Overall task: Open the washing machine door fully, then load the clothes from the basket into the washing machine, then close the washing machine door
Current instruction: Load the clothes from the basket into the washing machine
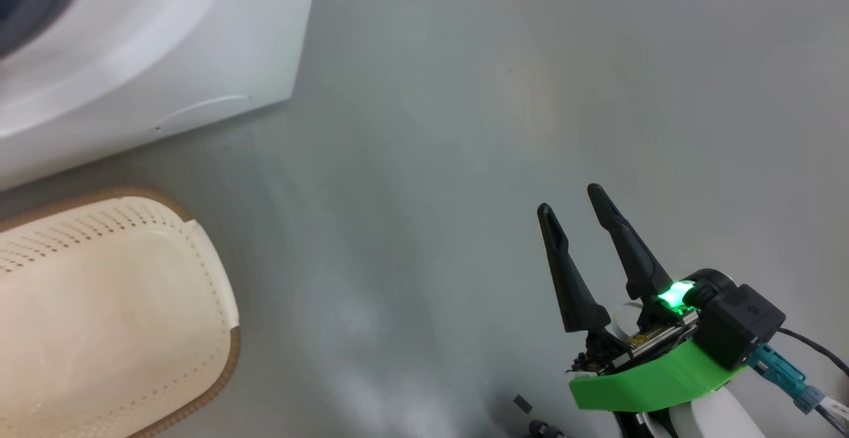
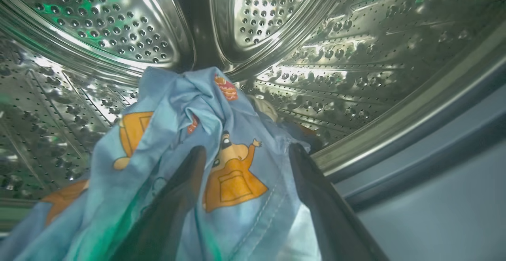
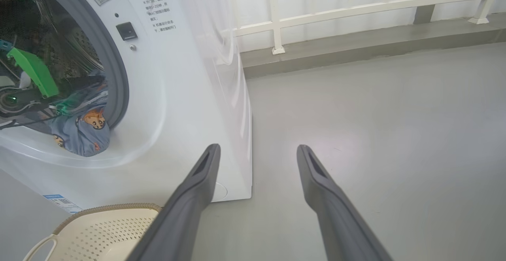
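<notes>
Here, the left tool [image 2: 247,152], fingers apart, is inside the washer [image 2: 355,75], the clothes [image 2: 174,106] bunched loosely between them. The right tool [image 1: 569,199], apart and empty, hangs over the floor [image 1: 431,159] near the basket [image 1: 99,225].

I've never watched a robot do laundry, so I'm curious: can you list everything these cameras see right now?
washing machine: one, white, left of the right wrist view.
drum: one, perforated steel, around the left gripper.
clothes: one bundle, light blue with orange prints, in the drum's mouth.
basket: one, cream with brown rim, on the floor before the machine.
floor: grey.
railing: one, white, along the far wall.
left gripper: one, dark fingers apart, clothes between them.
right gripper: one, dark fingers apart, over the floor.
</notes>
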